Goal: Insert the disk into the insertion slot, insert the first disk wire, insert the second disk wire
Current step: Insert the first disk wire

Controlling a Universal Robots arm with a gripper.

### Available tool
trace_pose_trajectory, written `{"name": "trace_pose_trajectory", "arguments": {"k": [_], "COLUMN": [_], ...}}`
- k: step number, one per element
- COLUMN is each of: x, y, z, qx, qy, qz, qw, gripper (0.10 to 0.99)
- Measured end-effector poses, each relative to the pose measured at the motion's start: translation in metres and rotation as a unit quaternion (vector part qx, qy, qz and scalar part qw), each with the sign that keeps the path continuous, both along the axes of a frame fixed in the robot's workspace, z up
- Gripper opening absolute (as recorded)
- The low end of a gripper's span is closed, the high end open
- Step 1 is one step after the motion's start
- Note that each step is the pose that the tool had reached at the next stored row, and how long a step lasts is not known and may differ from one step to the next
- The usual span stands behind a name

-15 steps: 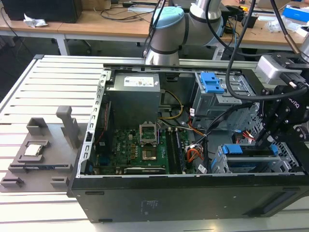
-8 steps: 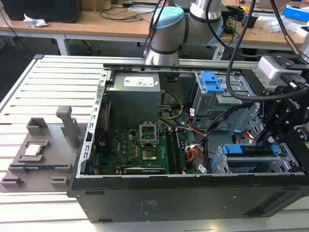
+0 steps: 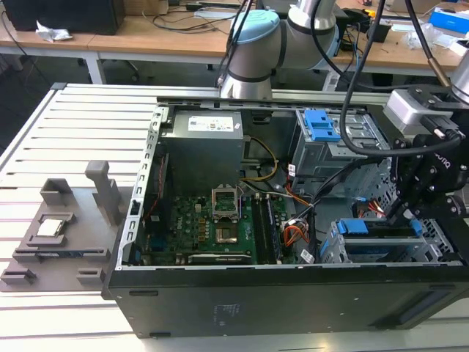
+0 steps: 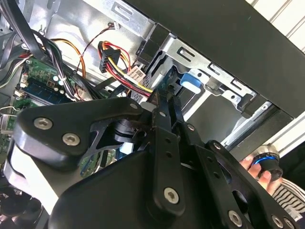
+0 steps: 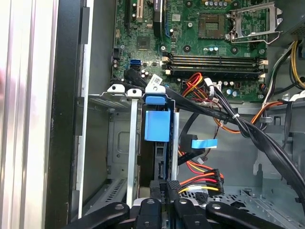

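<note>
The jaws are drawn together, their tips just above the dark end of the disk [image 5: 157, 126]. I cannot tell whether they touch it. The disk sits inside the slot [image 5: 119, 143], in line with the jaws, and its blue handle points away from them towards the motherboard [image 5: 190, 28]. A red, yellow and black wire bundle [image 5: 200, 176] lies loose just beside the disk. In the exterior view the jaws hang over the cage at the case's [image 3: 256, 301] right end, above the disk's blue carrier. The case rests on a slatted tabletop [image 3: 73, 147].
</note>
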State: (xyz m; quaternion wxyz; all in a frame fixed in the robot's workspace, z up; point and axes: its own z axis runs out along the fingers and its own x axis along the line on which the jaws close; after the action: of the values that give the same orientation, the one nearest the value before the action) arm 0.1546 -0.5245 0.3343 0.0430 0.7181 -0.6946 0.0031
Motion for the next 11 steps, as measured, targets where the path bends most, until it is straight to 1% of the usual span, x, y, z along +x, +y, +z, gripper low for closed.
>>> {"name": "trace_pose_trajectory", "arguments": {"k": [2, 3, 5, 7, 9, 10, 11], "x": [0.0, 0.0, 0.0, 0.0, 0.0, 0.0, 0.0], "y": [-0.0001, -0.0001, -0.0002, 0.0003, 0.002, 0.0033, 0.0043], "z": [-0.0005, 0.0003, 0.0055, 0.0223, 0.0297, 0.0343, 0.0388], "qx": [0.0004, -0.0002, -0.0001, -0.0003, -0.0007, -0.0012, -0.0019], "qy": [-0.0001, -0.0001, -0.0001, -0.0001, -0.0001, -0.0001, -0.0001], "qz": [0.0, 0.0, 0.0, 0.0, 0.0, 0.0, 0.0], "qw": [1.0, 1.0, 1.0, 1.0, 1.0, 1.0, 1.0], "gripper": [0.18, 0.243, 0.243, 0.243, 0.243, 0.161, 0.106]}}
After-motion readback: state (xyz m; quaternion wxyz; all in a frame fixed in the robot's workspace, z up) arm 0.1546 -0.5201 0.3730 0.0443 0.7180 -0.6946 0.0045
